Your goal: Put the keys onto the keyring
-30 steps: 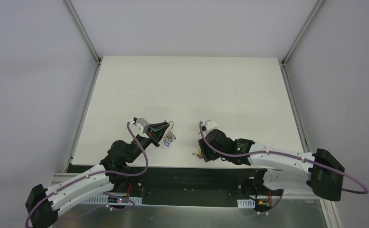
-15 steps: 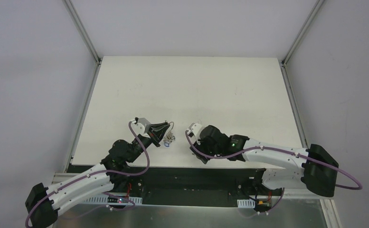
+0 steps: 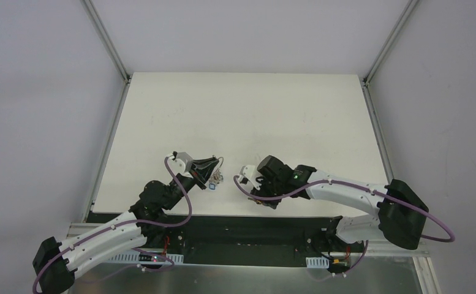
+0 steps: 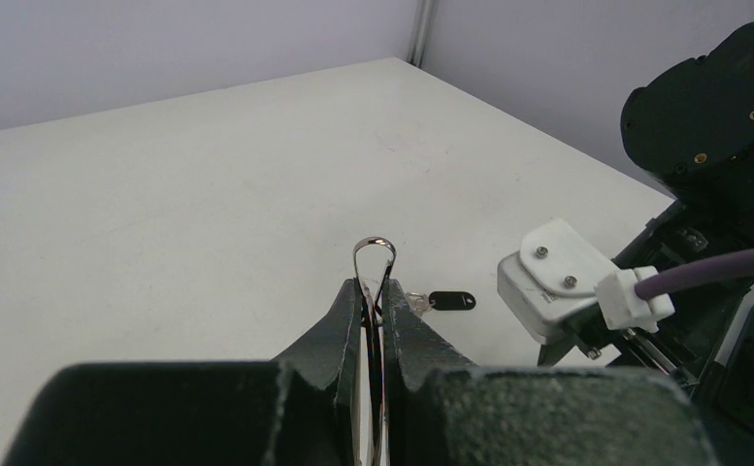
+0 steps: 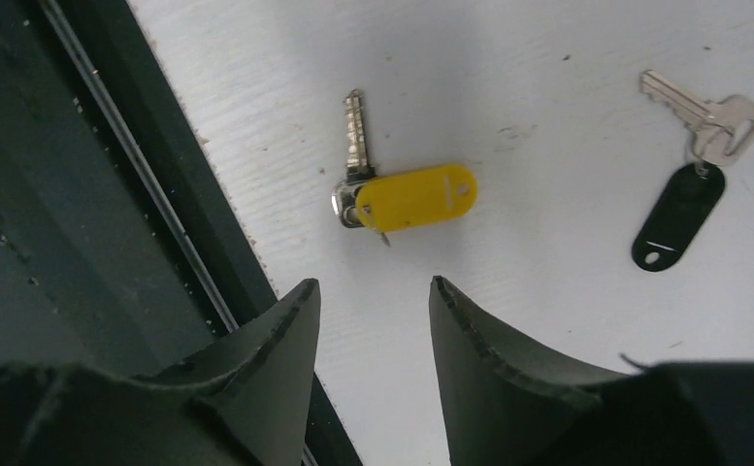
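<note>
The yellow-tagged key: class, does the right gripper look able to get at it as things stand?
Probably yes: the right gripper is open, the yellow-tagged key lies flat just ahead with nothing between, and the black-tagged key lies apart.

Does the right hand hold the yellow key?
No, the yellow key lies flat on the table, untouched, ahead of the open right hand.

light: bright, even | shadows: faint, soft-edged | focus: near fingers [image 5: 266, 379] slightly soft in both wrist views
</note>
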Available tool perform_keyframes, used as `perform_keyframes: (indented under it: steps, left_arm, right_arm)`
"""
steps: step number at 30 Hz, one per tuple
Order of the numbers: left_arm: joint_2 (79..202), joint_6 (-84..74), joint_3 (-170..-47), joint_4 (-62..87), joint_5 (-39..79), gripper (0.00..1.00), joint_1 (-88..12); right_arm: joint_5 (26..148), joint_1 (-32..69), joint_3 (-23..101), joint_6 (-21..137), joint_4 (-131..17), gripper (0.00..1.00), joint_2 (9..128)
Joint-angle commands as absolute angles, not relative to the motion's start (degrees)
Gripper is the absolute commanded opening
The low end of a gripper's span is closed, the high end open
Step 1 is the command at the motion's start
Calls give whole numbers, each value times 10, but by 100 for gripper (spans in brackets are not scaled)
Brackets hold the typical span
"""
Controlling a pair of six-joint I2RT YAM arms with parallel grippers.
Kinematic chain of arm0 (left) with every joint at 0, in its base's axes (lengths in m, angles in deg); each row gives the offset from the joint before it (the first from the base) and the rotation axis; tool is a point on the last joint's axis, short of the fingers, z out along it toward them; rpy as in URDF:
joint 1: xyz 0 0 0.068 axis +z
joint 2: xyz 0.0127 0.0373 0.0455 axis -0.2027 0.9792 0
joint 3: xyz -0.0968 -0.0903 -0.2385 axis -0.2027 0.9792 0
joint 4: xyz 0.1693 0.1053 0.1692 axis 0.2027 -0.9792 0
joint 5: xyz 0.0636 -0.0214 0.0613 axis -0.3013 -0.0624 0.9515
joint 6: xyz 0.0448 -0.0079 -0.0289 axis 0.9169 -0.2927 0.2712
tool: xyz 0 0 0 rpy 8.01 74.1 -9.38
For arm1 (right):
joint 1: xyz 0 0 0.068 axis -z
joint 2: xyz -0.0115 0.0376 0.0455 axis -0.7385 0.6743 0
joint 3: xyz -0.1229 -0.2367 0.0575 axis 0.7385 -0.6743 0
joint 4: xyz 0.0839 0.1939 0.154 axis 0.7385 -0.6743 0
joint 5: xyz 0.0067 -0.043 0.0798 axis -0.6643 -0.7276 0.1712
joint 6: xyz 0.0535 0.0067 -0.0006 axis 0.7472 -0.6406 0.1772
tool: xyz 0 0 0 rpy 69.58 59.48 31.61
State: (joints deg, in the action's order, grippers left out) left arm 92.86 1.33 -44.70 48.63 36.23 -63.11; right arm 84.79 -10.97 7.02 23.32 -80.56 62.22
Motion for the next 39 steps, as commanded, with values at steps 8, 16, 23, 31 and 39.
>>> perform_keyframes:
  steps: [8, 16, 23, 31, 39]
  left_arm:
    - [918, 11, -457, 519, 367, 0, -635]
    - [923, 10, -457, 521, 368, 0, -635]
    - [926, 11, -456, 522, 369, 0, -635]
    - [930, 13, -456, 522, 370, 0, -635]
    - [933, 13, -458, 522, 370, 0, -635]
  right_arm:
    - [901, -109, 45, 131, -789, 43, 617]
    - [900, -109, 16, 105, -718, 38, 612]
    - [907, -103, 11, 97, -686, 32, 632]
    - [926, -101, 13, 92, -700, 28, 644]
    - [939, -101, 31, 85, -725, 9, 665]
